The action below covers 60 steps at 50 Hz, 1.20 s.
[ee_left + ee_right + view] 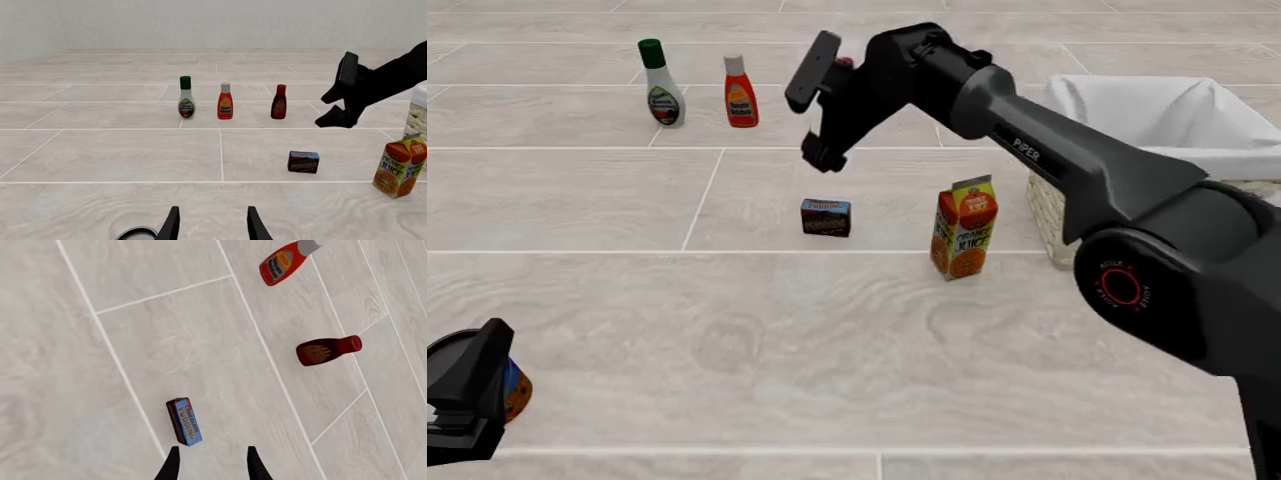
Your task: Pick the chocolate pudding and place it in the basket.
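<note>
Left gripper: parked low at the near left of the table, fingers apart, holding nothing.
Chocolate pudding: upright on the table mid-depth, just left of the orange juice carton, apart from it.
Right gripper: raised above and slightly beyond the pudding, jaws spread, empty; in its wrist view the box sits just off the left fingertip line.
Basket: far right, beyond the carton.
Bottles: dressing bottle, orange sauce bottle and dark sauce bottle in a far row.
Risk: descending off-centre, a finger could land on the box and topple it; the carry to the basket might clip the carton.
</note>
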Tool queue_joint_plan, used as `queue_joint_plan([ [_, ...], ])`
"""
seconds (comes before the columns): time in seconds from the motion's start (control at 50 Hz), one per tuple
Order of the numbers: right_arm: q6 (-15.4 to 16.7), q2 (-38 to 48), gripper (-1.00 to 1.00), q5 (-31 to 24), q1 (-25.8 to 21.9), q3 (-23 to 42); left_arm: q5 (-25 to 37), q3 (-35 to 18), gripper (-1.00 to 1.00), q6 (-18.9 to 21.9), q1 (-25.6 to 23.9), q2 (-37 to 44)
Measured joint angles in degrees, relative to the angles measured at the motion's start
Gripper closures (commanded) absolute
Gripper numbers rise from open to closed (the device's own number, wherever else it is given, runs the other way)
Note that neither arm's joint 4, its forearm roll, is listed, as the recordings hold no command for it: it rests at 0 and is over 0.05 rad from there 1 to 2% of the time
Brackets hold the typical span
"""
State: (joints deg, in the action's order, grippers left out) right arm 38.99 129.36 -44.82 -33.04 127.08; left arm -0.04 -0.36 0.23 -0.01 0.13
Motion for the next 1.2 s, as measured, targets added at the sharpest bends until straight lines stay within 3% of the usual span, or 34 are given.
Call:
queue_joint_plan([
  [1.2, -0.11, 14.40, -1.00, -4.80, 0.21, 14.42, -0.11, 0.04, -1.00, -0.01, -0.02, 0.08],
])
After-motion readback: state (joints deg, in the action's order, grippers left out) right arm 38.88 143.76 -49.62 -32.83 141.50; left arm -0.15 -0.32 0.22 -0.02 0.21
